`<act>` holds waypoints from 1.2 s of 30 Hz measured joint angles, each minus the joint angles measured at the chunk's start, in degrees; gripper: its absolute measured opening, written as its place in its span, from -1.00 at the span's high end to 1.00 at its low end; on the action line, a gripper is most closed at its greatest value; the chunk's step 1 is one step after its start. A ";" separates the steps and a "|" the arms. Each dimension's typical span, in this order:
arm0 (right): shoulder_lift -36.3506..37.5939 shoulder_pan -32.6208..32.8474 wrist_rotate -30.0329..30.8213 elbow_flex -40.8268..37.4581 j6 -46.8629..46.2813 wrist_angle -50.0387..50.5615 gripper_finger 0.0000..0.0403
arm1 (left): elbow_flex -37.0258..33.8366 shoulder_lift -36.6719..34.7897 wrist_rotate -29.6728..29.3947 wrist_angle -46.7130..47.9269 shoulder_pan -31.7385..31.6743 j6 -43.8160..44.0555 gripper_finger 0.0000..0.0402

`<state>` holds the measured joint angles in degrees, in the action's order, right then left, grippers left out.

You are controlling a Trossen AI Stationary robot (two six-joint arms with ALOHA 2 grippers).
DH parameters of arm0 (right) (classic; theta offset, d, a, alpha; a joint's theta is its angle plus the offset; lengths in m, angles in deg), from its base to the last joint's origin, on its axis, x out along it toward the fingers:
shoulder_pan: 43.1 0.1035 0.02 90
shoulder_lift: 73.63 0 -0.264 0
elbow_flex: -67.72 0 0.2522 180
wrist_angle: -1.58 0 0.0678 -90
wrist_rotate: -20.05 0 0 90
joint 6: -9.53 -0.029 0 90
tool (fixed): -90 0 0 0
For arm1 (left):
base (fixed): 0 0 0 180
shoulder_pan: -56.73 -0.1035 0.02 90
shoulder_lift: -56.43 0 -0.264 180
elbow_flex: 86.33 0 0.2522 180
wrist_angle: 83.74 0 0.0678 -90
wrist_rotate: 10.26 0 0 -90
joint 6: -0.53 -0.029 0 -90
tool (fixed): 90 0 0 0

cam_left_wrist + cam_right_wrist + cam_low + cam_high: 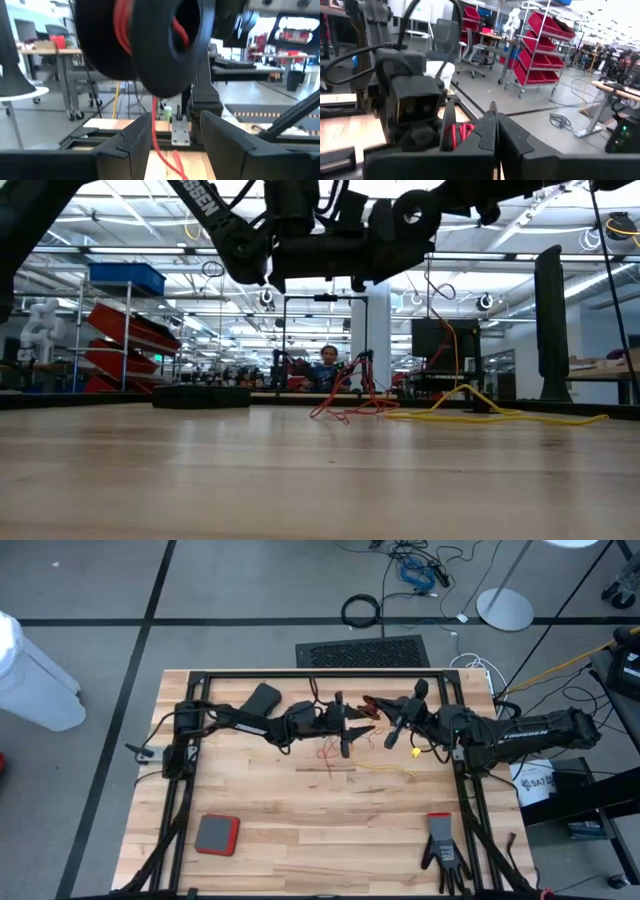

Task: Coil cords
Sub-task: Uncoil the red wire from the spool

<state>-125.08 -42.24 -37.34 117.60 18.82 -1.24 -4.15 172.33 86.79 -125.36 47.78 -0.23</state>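
Left wrist view shows the left gripper (175,145) partly open with the red cord's reel (150,40) just past its fingers, pinched by the closed right gripper (496,140), so the loose red cord (167,160) could snag.

Wooden table (300,830) — red pad (216,834), black glove (443,852), 2 cords (345,758)

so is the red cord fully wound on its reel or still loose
Partly wound: red turns sit on the black reel, but the red cord also trails down into a loose tangle on the table.
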 joint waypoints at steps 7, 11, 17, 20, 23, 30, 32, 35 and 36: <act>-2.64 0.00 -1.32 0.00 1.26 -3.81 1.00 | 0.97 0.00 -2.09 2.98 0.08 0.00 0.13; -3.09 0.00 -1.49 0.00 1.07 -3.97 1.00 | 0.97 0.00 -2.73 3.19 0.04 0.00 0.19; -3.11 0.00 -1.47 0.00 1.01 -3.97 1.00 | 0.97 0.00 -2.82 3.69 0.09 -0.01 0.52; -3.11 0.00 -1.47 0.00 1.01 -3.97 1.00 | 0.97 0.00 -2.52 3.69 0.09 -0.86 0.76; -3.11 0.00 -1.47 0.00 1.04 -3.90 1.00 | 0.97 0.00 -0.86 3.68 0.10 -1.25 0.95; -3.11 -0.02 1.22 0.00 2.45 -2.60 1.00 | 0.97 0.00 -0.41 3.58 1.06 -1.43 0.98; -3.11 -0.09 2.91 0.00 3.24 -1.96 1.00 | 0.97 0.00 -0.35 3.42 1.43 -1.51 0.98; -3.11 -0.11 5.10 0.00 3.60 0.15 1.00 | 0.97 0.00 -0.04 3.19 1.95 -1.51 0.99; -3.11 -0.11 6.08 0.00 3.73 1.13 1.00 | 0.97 0.00 0.04 2.99 2.08 -1.51 0.99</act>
<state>-128.19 -42.35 -31.26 117.60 22.55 -0.11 -3.18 172.33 86.83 -122.38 49.86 -1.74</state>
